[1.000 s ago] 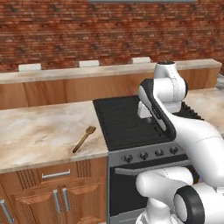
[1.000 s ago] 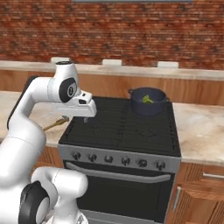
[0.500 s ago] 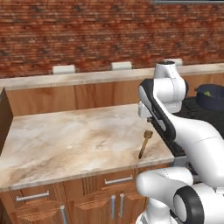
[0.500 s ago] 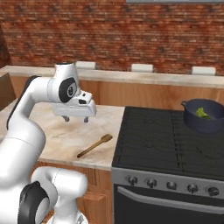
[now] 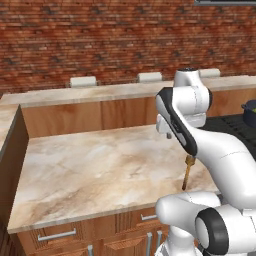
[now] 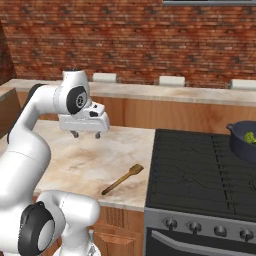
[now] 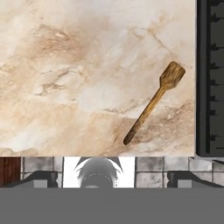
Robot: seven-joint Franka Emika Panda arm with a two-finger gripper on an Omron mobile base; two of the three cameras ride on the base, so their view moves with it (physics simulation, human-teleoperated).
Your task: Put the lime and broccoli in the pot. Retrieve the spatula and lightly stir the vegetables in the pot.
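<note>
My two-finger claw (image 6: 85, 134) hangs in the air above the pale marbled stone counter (image 6: 75, 160), its short dark fingertips (image 6: 74, 134) pointing down and set well apart, so it is wide and holds nothing. Below and to the side of it, near the counter's front edge, lies the light-brown wooden spatula with the long thin handle and flat rounded head (image 6: 122, 179); it rests flat on the stone, head toward the black stove top (image 6: 200, 170) and handle slanting back toward the counter's front edge. Looking down along my hand, I see the same spatula (image 7: 154, 102) lying diagonally on the marble, its head just beside the dark edge of the stove (image 7: 210, 78) but not touching it. From behind my left side, a short stretch of the spatula (image 5: 186, 173) shows past my white arm. The dark navy-grey round cooking pot (image 6: 244, 141) sits far across the stove, at the picture's right edge, well apart from my claw. Inside it I can make out a bit of bumpy green, the broccoli floret (image 6: 249, 137).
</note>
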